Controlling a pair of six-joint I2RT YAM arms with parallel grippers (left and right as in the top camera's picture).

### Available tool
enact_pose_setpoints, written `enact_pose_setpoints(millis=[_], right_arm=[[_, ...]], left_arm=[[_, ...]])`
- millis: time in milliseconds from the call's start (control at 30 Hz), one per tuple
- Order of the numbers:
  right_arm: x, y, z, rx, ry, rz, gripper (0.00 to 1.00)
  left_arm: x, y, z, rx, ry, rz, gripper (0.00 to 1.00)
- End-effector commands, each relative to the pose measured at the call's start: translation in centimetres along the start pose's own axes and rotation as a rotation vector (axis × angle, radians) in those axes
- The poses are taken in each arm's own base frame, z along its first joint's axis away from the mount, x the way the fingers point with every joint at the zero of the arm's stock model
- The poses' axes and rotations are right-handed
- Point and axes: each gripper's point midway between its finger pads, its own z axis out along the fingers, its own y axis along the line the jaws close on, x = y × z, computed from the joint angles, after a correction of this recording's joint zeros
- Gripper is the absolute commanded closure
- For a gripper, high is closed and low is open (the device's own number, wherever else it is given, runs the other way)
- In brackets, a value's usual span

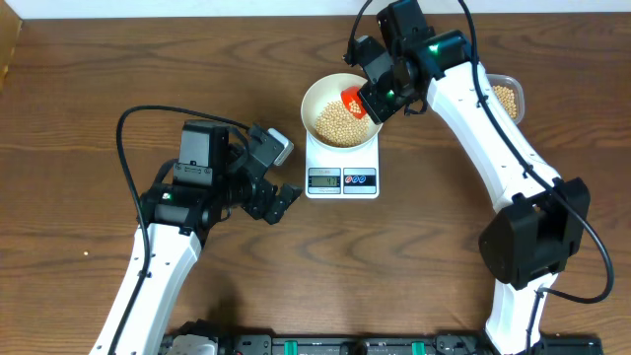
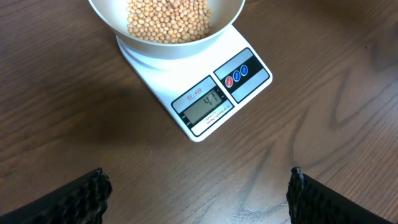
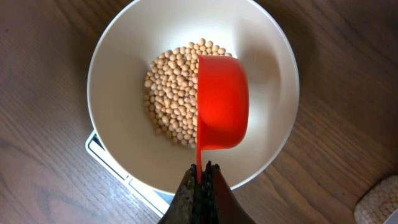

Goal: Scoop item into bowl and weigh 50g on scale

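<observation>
On the wooden table (image 1: pixel 79 118), right gripper (image 3: pixel 202 173) clamped a red scoop (image 3: pixel 222 102) tilted over soybeans (image 3: pixel 169 93) in the white bowl (image 3: pixel 118 56) on the scale (image 2: pixel 186 74); left gripper (image 1: pixel 279 200) gaped empty

L gripper (image 1: pixel 281 200) jaws wide apart, raised, just left of scale (image 1: pixel 342 179). R arm stretched above scale, R gripper (image 3: pixel 203 177) pinched tight on red scoop (image 3: pixel 222 102) handle.

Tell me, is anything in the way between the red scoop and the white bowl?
No, nothing I can see. The right gripper holds the red scoop right over the open bowl, and nothing sits between it and the beans inside.
</observation>
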Motion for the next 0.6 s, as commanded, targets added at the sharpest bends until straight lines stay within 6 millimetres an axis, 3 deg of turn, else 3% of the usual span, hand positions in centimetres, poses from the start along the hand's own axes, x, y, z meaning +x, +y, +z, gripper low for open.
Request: enact_pose_setpoints(millis=[0, 567], right_arm=[[-1.3, 0.5, -2.1, -0.012, -0.063, -0.014, 0.99], [-1.5, -0.8, -3.3, -0.151, -0.131, 0.082, 0.99]], left_arm=[[0.2, 0.0, 0.2, -0.001, 0.009, 0.008, 0.07], [0.2, 0.0, 0.2, -0.001, 0.009, 0.008, 0.07]])
